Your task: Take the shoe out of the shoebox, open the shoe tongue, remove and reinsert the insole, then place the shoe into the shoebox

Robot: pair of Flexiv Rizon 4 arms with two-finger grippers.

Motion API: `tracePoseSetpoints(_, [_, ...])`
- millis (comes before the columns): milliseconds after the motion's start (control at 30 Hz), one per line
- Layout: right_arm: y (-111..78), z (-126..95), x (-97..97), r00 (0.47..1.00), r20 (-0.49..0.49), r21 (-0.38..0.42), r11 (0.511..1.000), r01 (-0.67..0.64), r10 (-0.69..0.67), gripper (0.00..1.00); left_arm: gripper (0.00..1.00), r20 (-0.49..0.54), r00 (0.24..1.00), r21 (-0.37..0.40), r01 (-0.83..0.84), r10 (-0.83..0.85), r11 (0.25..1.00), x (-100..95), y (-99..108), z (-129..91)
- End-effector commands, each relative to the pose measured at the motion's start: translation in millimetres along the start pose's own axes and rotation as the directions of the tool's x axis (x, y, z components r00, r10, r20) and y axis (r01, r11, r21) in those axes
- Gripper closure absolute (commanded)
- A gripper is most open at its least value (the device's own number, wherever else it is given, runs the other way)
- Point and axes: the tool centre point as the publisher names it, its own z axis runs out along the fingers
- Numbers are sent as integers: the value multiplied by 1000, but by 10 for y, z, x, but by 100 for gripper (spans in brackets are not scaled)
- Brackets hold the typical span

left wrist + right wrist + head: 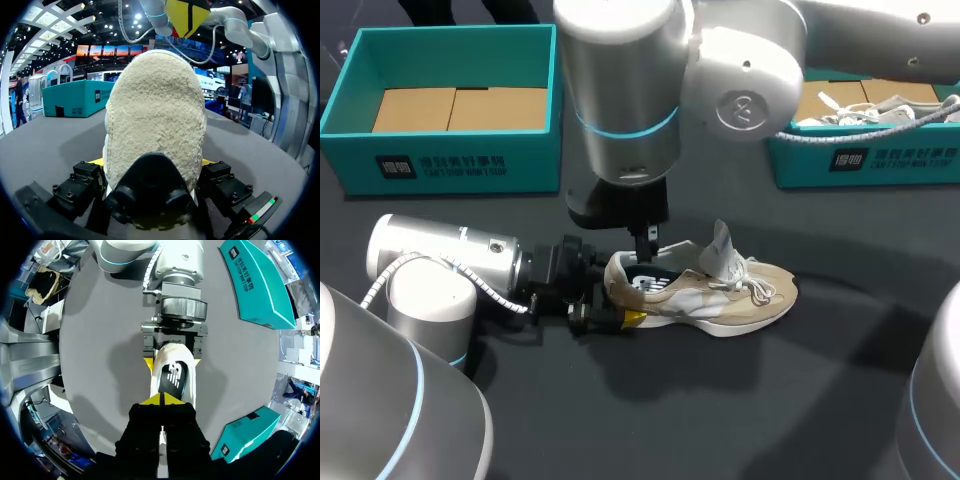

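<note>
From above, the shoe (pixel 720 295) lies on its sole on the dark table (pixel 770 400), out of both boxes, with its toe toward my right and its tongue standing up. My left gripper (pixel 615 295) comes in low from the left and is clamped on the heel, 1 finger on each side. My right gripper (pixel 648 247) hangs straight down from above, its tip at the shoe's opening. At the far edge of the table stand 2 teal boxes: the left box (pixel 470 165) shows brown cardboard inside, and the right box (pixel 880 160) has something white with laces in it.

From the left wrist, the fuzzy beige heel of the shoe (pixel 155 115) sits between the left gripper's (pixel 152 162) fingers, which press on it from both sides. The right gripper's (pixel 187 17) yellow tip hangs above the shoe. A teal box (pixel 75 97) stands on the table beyond.

From the right wrist, the right gripper's (pixel 161 400) 2 yellow tips are together, directly over the shoe (pixel 186 390); I cannot tell whether they pinch anything. The dark insole (pixel 172 377) lies inside the shoe. Ahead, the left gripper (pixel 172 352) grips the heel.
</note>
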Motion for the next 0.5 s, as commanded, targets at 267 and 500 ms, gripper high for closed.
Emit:
tracePoseSetpoints(267, [-14,188,-9,1000,-9,-19,1000,-22,22,100,100,3,1000,0,0,0,1000,12,42,23])
tracePoseSetpoints(500, [-13,244,-29,1000,-4,-23,1000,-17,17,100,100,3,1000,0,0,0,1000,12,42,23])
